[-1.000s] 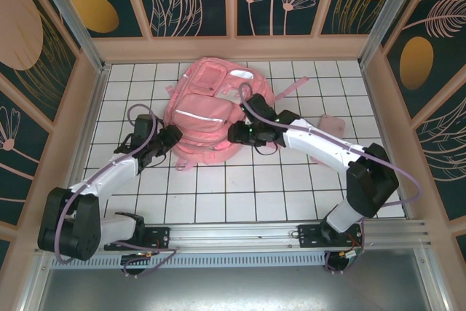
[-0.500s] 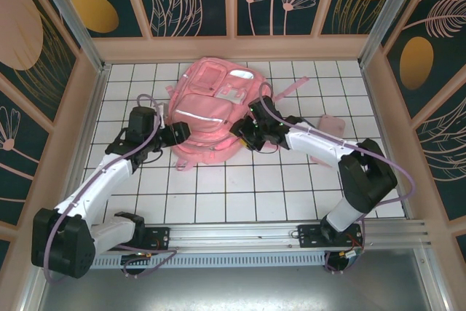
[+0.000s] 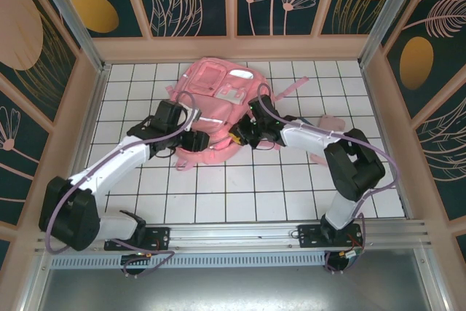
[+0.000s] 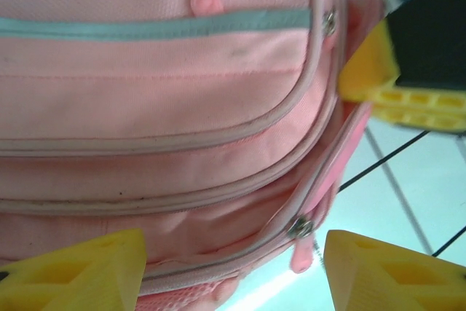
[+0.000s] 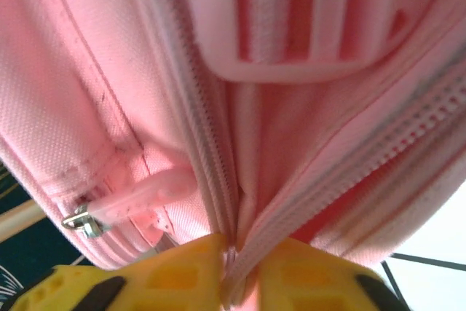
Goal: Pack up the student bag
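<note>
- The left gripper (image 3: 191,140) sits at the near-left edge of the student bag (image 3: 211,100), jaws released and spread wide. In the left wrist view, its yellow fingers (image 4: 73,278) stand on either side of a pink zipper pull (image 4: 300,256) on the bag's lower seam.
- The student bag lies on the white tiled table (image 3: 240,187), at the far middle, front pockets up.
- The right gripper (image 3: 237,135) is at the bag's near-right edge, clenched on the bag. In the right wrist view, its fingers (image 5: 182,278) nearly meet, with pink fabric beside a zipper line pinched between them.
</note>
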Controlling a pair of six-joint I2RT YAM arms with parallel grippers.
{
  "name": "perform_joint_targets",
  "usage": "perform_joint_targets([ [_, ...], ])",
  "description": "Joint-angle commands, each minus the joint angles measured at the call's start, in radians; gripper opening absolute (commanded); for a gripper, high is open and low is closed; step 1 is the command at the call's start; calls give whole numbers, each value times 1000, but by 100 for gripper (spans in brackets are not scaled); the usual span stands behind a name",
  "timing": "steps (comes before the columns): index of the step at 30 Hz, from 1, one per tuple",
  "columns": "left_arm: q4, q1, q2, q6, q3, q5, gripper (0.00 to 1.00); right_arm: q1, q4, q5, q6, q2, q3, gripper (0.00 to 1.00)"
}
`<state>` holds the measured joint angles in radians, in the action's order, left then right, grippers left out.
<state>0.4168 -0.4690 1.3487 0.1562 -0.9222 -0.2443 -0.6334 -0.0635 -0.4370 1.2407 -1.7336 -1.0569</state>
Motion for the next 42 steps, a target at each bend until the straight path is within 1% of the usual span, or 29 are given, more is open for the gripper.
perform_joint_targets([
  [1,93,-13,68,-134,-44,65,66,31,82,-21,-112,-66,-79,11],
  [3,79,-13,98,-157,-77,54,66,37,124,-86,-251,-103,-127,6],
  [4,64,-14,103,-181,-77,32,66,36,123,-92,-297,-110,-144,6],
  [5,46,-16,103,-208,-72,12,67,37,138,-104,-336,-109,-149,5],
  [8,30,-16,99,-324,-57,-21,68,44,278,-178,-407,-71,-106,5],
  [10,2,-16,100,-375,-28,26,68,50,348,-219,-427,-48,-85,5],
  [13,-5,-16,117,-419,-43,108,66,60,352,-229,-455,-46,-90,5],
  [15,-5,-16,120,-460,-45,159,66,61,295,-200,-482,-73,-109,6],
  [17,-14,-16,111,-485,-44,192,66,56,219,-135,-510,-108,-124,5],
  [20,-10,-16,106,-505,-45,175,68,46,134,-5,-538,-153,-127,6],
  [22,0,-16,109,-507,-45,163,68,46,101,41,-549,-173,-133,7],
  [24,-2,-16,107,-505,-45,157,68,45,78,62,-552,-172,-140,14],
  [25,-5,-16,106,-500,-44,153,68,44,59,66,-556,-166,-151,20],
  [28,-11,-15,97,-464,-44,152,68,37,-28,82,-580,-117,-185,43],
  [29,-19,-15,89,-445,-44,150,69,34,-55,88,-589,-88,-187,49],
  [32,-50,-16,57,-363,-42,147,70,26,-123,107,-615,-2,-168,57],
  [36,-85,-16,2,-212,-21,177,71,-18,-245,191,-640,72,-154,63],
  [39,-110,-14,-52,-76,8,248,73,-73,-304,264,-641,91,-153,64],
  [42,-120,-14,-104,71,36,328,75,-130,-326,298,-637,84,-169,64],
])
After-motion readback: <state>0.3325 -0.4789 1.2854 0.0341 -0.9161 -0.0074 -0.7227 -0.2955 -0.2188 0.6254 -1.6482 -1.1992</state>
